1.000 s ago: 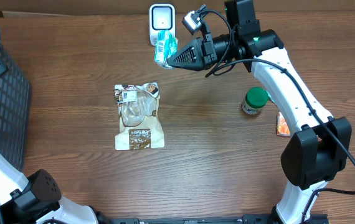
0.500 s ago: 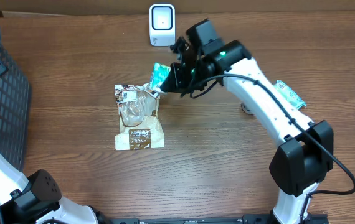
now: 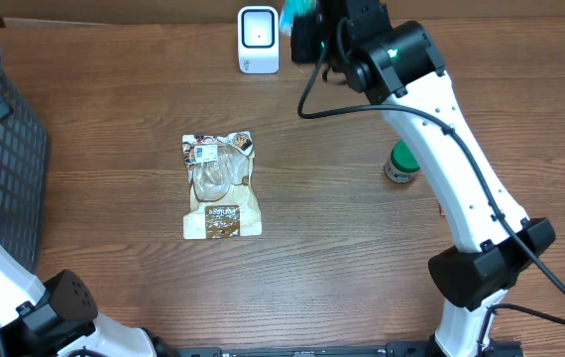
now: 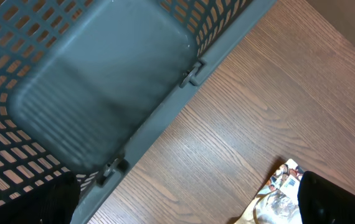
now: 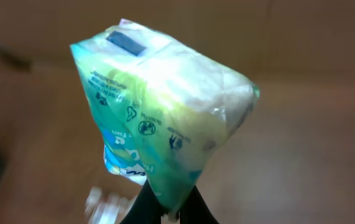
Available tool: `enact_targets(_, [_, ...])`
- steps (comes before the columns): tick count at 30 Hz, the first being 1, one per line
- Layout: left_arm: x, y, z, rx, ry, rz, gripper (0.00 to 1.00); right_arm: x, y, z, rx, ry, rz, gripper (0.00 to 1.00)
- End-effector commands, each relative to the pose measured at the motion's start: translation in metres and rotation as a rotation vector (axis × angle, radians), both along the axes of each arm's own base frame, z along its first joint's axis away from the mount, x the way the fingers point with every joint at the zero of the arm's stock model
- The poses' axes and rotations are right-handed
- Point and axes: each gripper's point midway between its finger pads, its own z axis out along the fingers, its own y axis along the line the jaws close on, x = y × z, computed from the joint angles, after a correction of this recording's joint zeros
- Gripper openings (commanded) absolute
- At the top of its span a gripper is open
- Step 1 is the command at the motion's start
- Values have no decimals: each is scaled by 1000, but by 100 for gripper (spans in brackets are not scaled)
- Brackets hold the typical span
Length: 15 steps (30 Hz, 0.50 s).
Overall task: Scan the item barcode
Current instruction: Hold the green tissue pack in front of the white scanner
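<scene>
1. You have the wooden table [image 3: 342, 258] filling the overhead view.
2. The grey mesh basket [image 3: 5, 149] sits at the table's 9 o'clock edge. It also fills the upper part of the left wrist view.
3. The right arm [image 3: 451, 149] reaches from 5 o'clock up to the 12 o'clock edge.
4. The left gripper [image 4: 187, 186] hangs over the basket rim and bare wood. Its jaws are spread wide and grasp nothing.
5. The brown snack pouch [image 3: 221, 185] lies flat on the wood, slightly toward 9 o'clock from the centre.
6. The white scanner [image 3: 258, 40] stands at 12 o'clock.
7. The green packet [image 5: 165, 118], your item to scan, is up off the table. Overhead, it shows only as a teal blur just at the scanner's 3 o'clock side. A dark rectangular patch shows on its top face.
8. The right gripper [image 5: 165, 208] is clenched on the packet's lower edge.
9. The green-lidded jar [image 3: 404, 162] stands toward 3 o'clock, well apart from the scanner.
</scene>
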Motion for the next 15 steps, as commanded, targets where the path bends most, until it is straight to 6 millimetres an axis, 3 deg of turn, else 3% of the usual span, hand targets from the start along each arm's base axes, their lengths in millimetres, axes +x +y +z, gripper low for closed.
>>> enact_targets(1, [0, -1, 1, -2, -7, 7, 100, 21, -17, 24, -277, -202, -84, 4])
enact_targets(5, [0, -1, 1, -2, -6, 7, 100, 57, 0, 22, -484, -357, -27, 4])
enact_targets(8, [0, -1, 1, -2, -7, 7, 100, 83, 4, 7, -626, -421, -37, 4])
enact_targets(15, [0, -1, 1, -2, -6, 7, 100, 128, 26, -64, -825, -462, 24, 4])
